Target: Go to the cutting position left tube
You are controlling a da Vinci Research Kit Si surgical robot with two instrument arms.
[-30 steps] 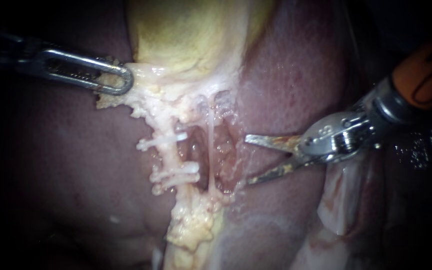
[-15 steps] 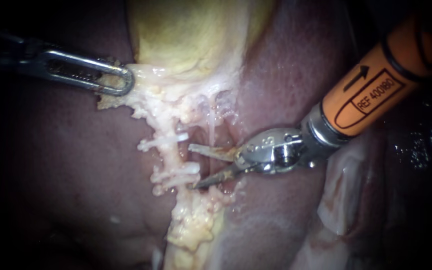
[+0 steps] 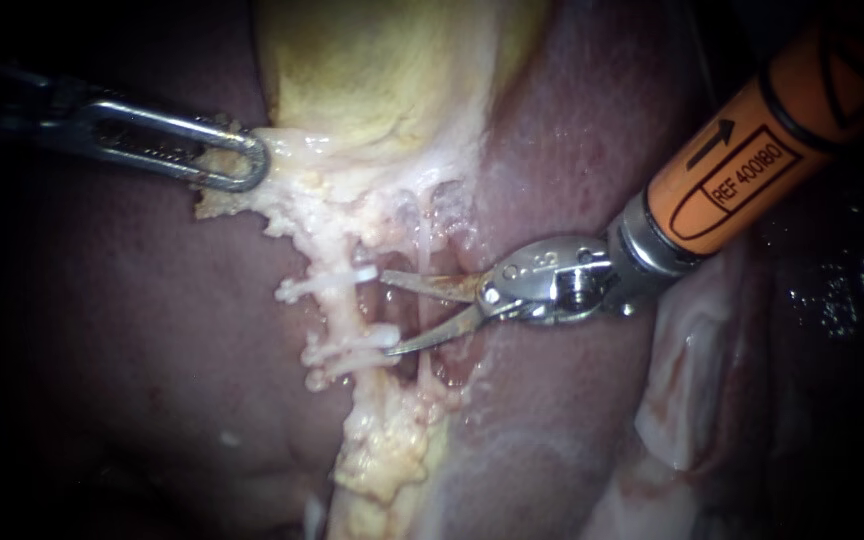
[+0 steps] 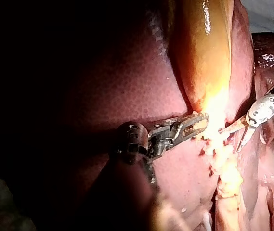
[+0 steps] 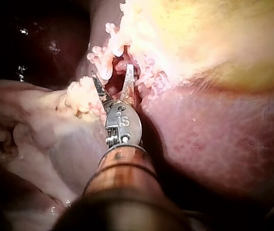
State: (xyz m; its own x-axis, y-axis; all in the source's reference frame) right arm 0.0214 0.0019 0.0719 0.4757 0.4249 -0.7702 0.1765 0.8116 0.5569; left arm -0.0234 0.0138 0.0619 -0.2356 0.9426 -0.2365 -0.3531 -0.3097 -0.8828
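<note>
My right instrument (image 3: 387,313) comes in from the upper right on an orange shaft, and its two blades stand open. The thin right tube (image 3: 422,250) crosses the gap between the blades. Their tips end just short of the left tube (image 3: 344,310), beside its stretch between two white clips (image 3: 324,284) (image 3: 352,347). In the right wrist view the blades (image 5: 112,74) straddle a reddish pocket in pale fat. My left instrument (image 3: 227,162) is shut on pale tissue at the base of the yellow gallbladder (image 3: 382,70); the left wrist view shows this grip (image 4: 197,124).
Dark red liver (image 3: 152,330) lies on both sides of the dissected window. A ridge of yellow fat (image 3: 387,450) runs down from the tubes. Pale folded tissue (image 3: 687,400) lies under the right shaft.
The right instrument has moved left from beside the window, over the thin tube, up to the clipped tube. Its blades stayed open. The left instrument has not moved.
</note>
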